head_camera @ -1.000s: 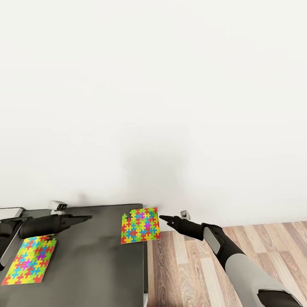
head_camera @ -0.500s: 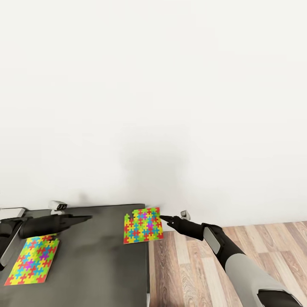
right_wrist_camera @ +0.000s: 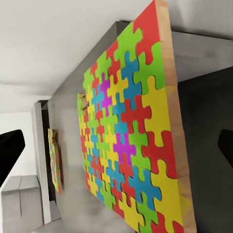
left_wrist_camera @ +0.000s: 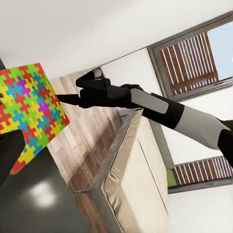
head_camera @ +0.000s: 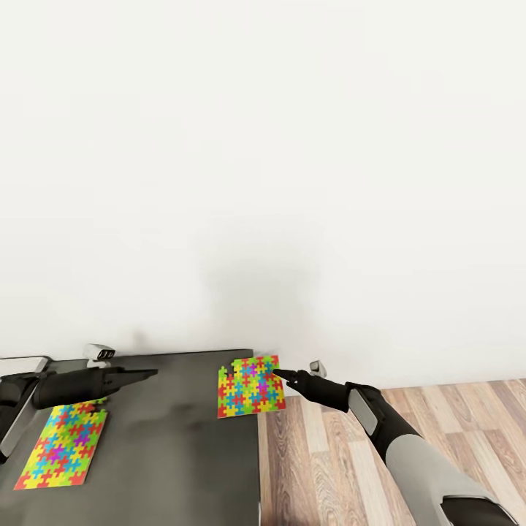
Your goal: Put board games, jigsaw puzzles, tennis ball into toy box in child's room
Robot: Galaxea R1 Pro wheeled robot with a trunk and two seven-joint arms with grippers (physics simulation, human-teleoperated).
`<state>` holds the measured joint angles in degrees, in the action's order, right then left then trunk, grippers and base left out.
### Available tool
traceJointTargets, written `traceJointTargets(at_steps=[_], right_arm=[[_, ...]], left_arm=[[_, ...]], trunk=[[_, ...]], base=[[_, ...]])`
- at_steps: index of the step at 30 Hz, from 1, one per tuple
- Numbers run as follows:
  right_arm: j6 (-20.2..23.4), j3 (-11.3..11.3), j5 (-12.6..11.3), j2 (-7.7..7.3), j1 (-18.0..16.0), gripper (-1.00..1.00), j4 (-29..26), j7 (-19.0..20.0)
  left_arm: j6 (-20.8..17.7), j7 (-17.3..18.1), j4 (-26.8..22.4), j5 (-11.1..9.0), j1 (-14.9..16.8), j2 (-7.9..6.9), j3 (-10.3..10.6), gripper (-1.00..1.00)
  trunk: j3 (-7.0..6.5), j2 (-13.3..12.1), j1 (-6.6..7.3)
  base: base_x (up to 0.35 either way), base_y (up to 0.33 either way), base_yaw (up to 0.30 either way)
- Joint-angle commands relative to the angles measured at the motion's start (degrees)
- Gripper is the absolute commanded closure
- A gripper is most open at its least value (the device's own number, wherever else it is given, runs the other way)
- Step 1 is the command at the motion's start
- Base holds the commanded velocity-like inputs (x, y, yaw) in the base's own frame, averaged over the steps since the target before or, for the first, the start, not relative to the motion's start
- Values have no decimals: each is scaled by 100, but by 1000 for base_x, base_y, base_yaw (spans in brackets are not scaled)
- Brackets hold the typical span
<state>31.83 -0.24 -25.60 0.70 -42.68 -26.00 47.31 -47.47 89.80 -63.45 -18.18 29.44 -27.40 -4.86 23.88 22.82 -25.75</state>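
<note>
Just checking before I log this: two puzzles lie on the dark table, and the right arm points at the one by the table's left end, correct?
Not quite. Two puzzles do lie on the table, but the right arm's fingers point at the puzzle by its right edge, as the head view shows. The other puzzle lies near the left arm.

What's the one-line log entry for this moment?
right gripper: open, at jigsaw puzzle on table corner | left gripper: state unclear, above second puzzle
</note>
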Motion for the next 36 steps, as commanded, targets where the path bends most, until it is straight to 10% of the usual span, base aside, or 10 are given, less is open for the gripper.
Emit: traceJointTargets(at_steps=[1, 36], right_arm=[[42, -2, -33, 2, -3, -100, -1, -4], [51, 1, -33, 1, -3, -100, -1, 2]], left_arm=[[-61, 20, -1, -1, 2, -2, 2, -100], [-61, 20, -1, -1, 3, -2, 2, -100]], trunk=[[9, 10, -3], [9, 10, -3]], base=[[0, 6, 0], [-7, 19, 0]])
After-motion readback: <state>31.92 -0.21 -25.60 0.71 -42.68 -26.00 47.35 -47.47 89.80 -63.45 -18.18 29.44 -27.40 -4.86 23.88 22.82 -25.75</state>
